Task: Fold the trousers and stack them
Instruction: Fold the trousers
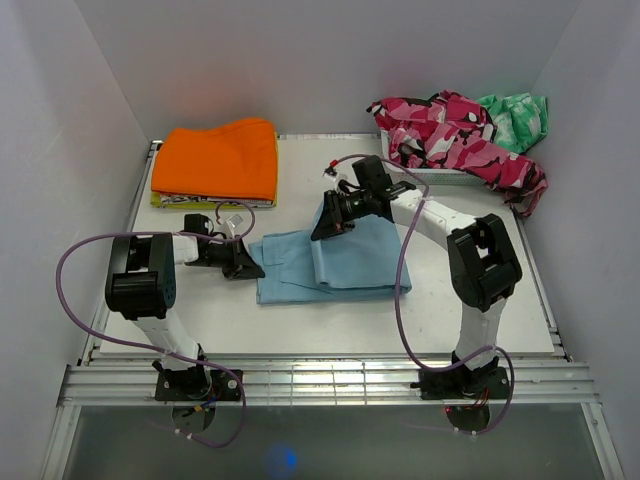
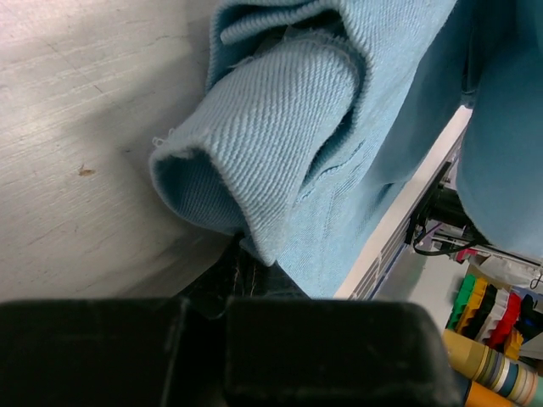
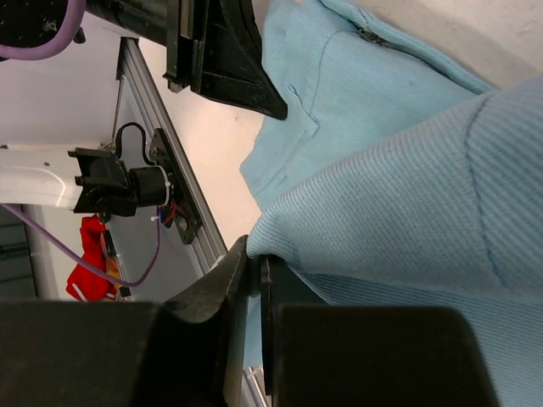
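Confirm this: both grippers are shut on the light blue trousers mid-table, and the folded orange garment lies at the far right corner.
Wrong on one point: the folded orange garment lies at the far left corner, as the top external view shows. The rest holds: the left gripper and right gripper are both shut on the light blue trousers mid-table.

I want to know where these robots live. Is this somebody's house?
Probably not a house: it looks like a robot lab test booth. Plain white walls box in a table, a left arm and right arm are bolted to its metal rail, and blue trousers lie there for folding.
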{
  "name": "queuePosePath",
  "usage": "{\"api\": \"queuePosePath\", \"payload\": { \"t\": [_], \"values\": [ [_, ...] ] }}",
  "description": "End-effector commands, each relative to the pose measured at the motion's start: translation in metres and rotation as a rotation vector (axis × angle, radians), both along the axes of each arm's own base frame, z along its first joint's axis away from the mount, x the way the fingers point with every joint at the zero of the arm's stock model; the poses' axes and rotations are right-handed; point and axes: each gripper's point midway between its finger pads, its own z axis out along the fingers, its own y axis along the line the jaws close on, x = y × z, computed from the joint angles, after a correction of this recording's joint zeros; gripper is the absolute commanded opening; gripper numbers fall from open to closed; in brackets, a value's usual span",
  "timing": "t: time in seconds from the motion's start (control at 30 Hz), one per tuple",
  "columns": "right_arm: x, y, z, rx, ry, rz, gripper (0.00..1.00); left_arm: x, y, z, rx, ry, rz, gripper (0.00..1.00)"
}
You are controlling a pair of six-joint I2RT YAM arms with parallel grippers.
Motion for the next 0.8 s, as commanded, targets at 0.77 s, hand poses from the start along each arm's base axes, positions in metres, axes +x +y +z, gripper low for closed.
{"api": "queuePosePath", "payload": {
  "t": [0.77],
  "values": [
    [-0.029, 0.119, -0.009, 0.065, 0.009, 0.048, 0.08, -0.004, -0.001, -0.013, 0.046, -0.001, 0.015, 0.0]
  ]
}}
